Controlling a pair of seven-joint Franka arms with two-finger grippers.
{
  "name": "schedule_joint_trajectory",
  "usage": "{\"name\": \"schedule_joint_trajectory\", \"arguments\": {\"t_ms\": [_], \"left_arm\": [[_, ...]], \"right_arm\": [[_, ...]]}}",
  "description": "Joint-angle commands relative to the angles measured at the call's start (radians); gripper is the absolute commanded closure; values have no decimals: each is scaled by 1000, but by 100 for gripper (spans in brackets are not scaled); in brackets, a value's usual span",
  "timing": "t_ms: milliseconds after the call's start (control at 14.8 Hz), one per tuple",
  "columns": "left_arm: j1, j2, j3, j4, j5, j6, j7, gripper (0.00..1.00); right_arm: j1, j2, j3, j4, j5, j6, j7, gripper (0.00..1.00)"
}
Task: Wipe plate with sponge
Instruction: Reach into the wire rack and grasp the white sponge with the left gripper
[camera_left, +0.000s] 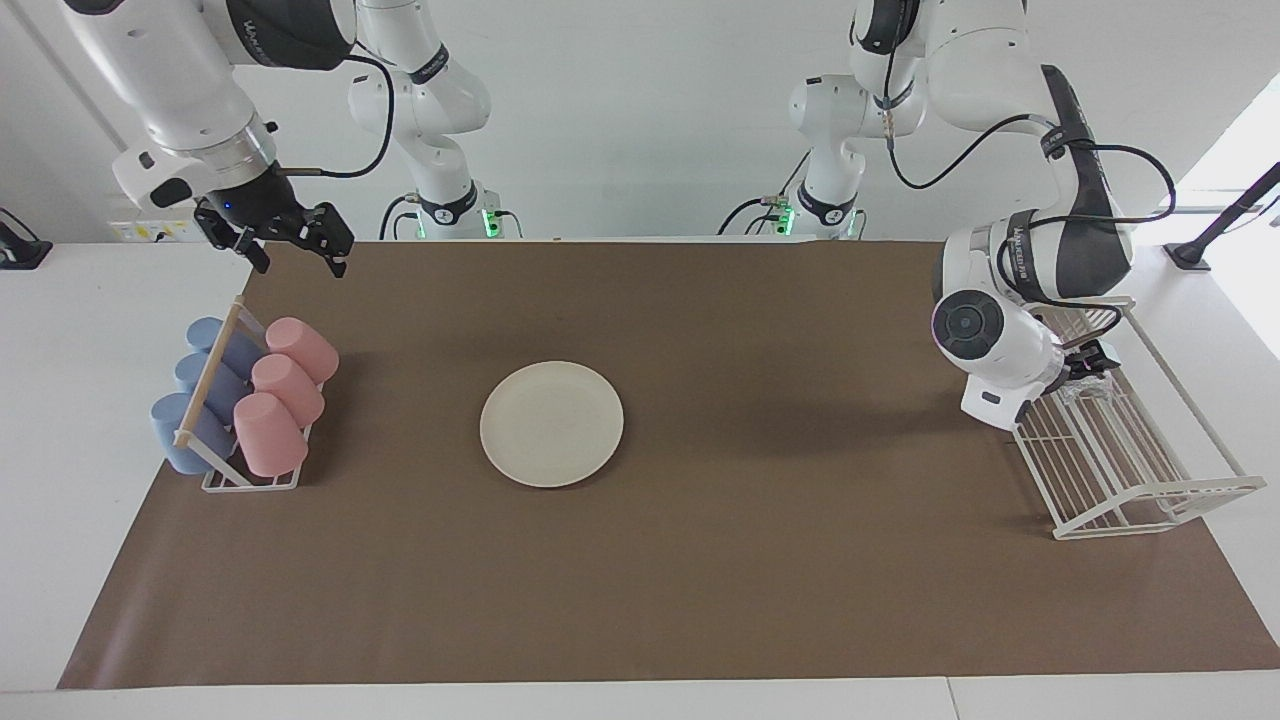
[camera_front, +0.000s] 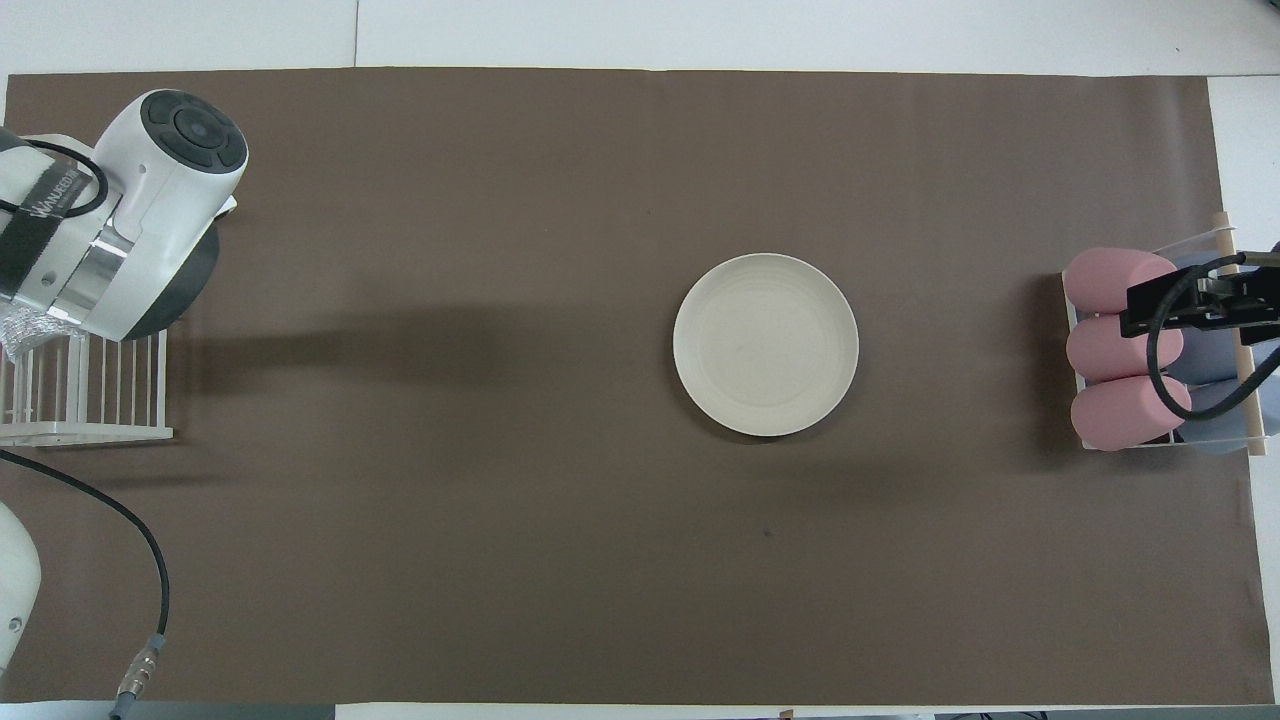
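The cream-white plate (camera_left: 551, 423) lies flat on the brown mat in the middle of the table; it also shows in the overhead view (camera_front: 765, 344). My left gripper (camera_left: 1088, 365) is down inside the white wire rack (camera_left: 1140, 470), largely hidden by its own wrist. A silvery glittery bit, the sponge (camera_left: 1094, 391), shows right at the gripper in the rack; it also shows in the overhead view (camera_front: 20, 330). I cannot tell whether it is held. My right gripper (camera_left: 297, 250) is open and empty, raised over the cup rack (camera_left: 245, 400).
The cup rack holds pink cups (camera_left: 285, 385) and blue cups (camera_left: 205, 385) at the right arm's end of the table. The wire rack (camera_front: 90, 400) stands at the left arm's end. The brown mat (camera_left: 700, 580) covers most of the table.
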Motion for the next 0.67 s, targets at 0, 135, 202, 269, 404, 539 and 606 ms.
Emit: {"name": "schedule_joint_trajectory", "arguments": {"t_ms": [0, 135, 202, 269, 404, 539, 606], "left_arm": [[-11, 5, 7, 18, 20, -41, -15, 0], [-11, 4, 7, 17, 20, -55, -17, 15], [-11, 2, 7, 12, 20, -58, -29, 35], [-17, 2, 7, 11, 20, -58, -70, 75], [-19, -2, 6, 3, 20, -55, -109, 100], [-19, -5, 6, 3, 18, -56, -106, 100], [-19, -7, 4, 4, 18, -55, -106, 100]], "right_arm": [[5, -12, 5, 3, 5, -12, 65, 0], [5, -12, 11, 3, 6, -14, 91, 0], [5, -13, 11, 3, 6, -14, 111, 0], [5, -13, 11, 3, 8, -14, 138, 0], [5, -18, 26, 3, 26, -18, 215, 0], [5, -19, 29, 6, 51, -43, 317, 0], [5, -21, 31, 5, 62, -53, 367, 0]]}}
